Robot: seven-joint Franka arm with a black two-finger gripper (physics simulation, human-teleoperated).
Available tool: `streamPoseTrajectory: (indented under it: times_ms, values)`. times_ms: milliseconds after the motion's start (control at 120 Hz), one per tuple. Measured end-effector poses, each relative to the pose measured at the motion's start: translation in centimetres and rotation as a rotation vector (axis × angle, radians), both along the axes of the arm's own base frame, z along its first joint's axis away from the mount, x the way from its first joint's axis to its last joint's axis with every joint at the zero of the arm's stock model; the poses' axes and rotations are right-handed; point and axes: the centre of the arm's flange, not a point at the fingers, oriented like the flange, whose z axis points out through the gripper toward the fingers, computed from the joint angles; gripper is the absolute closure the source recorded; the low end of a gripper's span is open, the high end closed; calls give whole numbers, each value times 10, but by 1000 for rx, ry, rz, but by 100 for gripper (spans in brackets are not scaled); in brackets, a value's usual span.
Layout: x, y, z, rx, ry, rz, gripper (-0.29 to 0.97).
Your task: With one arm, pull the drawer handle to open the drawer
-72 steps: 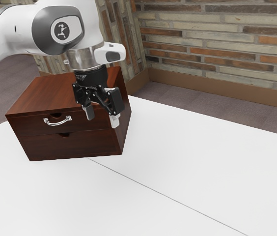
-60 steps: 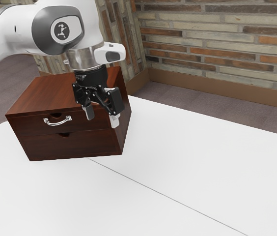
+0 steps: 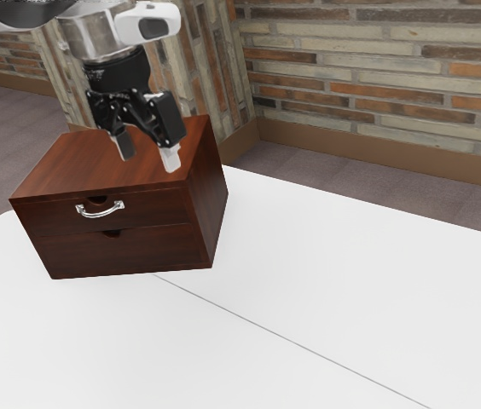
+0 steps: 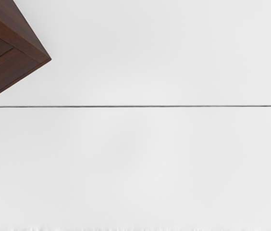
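One black gripper (image 3: 147, 153) hangs over the top of a dark wooden cabinet (image 3: 138, 247), jaws spread and holding nothing. The upper drawer (image 3: 159, 207) sits flush with the cabinet front. Its silver handle (image 3: 100, 209) is below the gripper and apart from it. The cabinet stands on a white table (image 3: 351, 281). The wrist view shows one cabinet corner and a thin dark seam (image 4: 174, 106) across the table.

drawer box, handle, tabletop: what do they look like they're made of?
Box: dark reddish-brown wood with grain streaks and a slight satin sheen; might be veneer.
Handle: polished metal, silvery with bright highlights, probably chrome or steel.
Tabletop: smooth matte white with no grain and one thin dark seam; laminate or painted board, can't tell which.
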Motion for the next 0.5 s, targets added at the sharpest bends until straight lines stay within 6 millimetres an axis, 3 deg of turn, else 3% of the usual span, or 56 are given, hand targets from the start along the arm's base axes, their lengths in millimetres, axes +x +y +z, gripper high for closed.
streamPoseTrajectory:
  times_ms: [50, 133, 208, 367, 500]
  values:
    - [9, 0, -19, 0, 39, 10, 0]
    - [26, 0, -67, 12, 116, 22, 0]
    - [29, 0, -99, 38, 154, 18, 0]
    - [-9, 6, -134, 64, 149, -7, 0]
    - [-21, 26, -142, 71, 106, -30, 0]
